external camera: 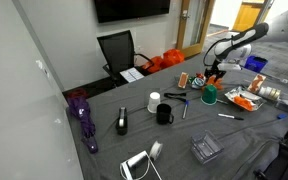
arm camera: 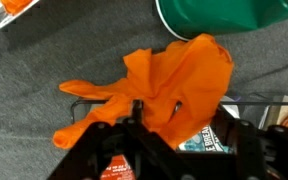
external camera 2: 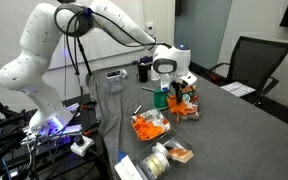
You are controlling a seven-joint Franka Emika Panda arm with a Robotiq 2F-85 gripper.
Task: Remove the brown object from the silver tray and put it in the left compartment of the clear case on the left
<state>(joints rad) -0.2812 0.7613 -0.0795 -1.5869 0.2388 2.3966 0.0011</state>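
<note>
My gripper [external camera: 216, 72] [external camera 2: 172, 85] hangs low over the table beside a green object [external camera: 210, 96] [external camera 2: 161, 98]. In the wrist view the fingers [arm camera: 187, 120] are spread wide, with a crumpled orange cloth [arm camera: 169, 85] between and under them. A printed packet [arm camera: 206, 138] lies beneath. A small orange-brown block [external camera: 183, 79] stands on the table to the left of the gripper. The silver tray [external camera: 246, 100] [external camera 2: 149, 130] holds orange pieces. The clear case [external camera: 206, 150] [external camera 2: 116, 78] sits apart from the gripper.
A white cup [external camera: 153, 100], a black mug [external camera: 164, 114] [external camera 2: 144, 70], a purple umbrella [external camera: 82, 115], a pen [external camera: 227, 117] and tape rolls [external camera 2: 164, 158] lie on the grey table. A bright orange pile [external camera: 167, 60] sits behind, beside a black chair [external camera: 117, 50].
</note>
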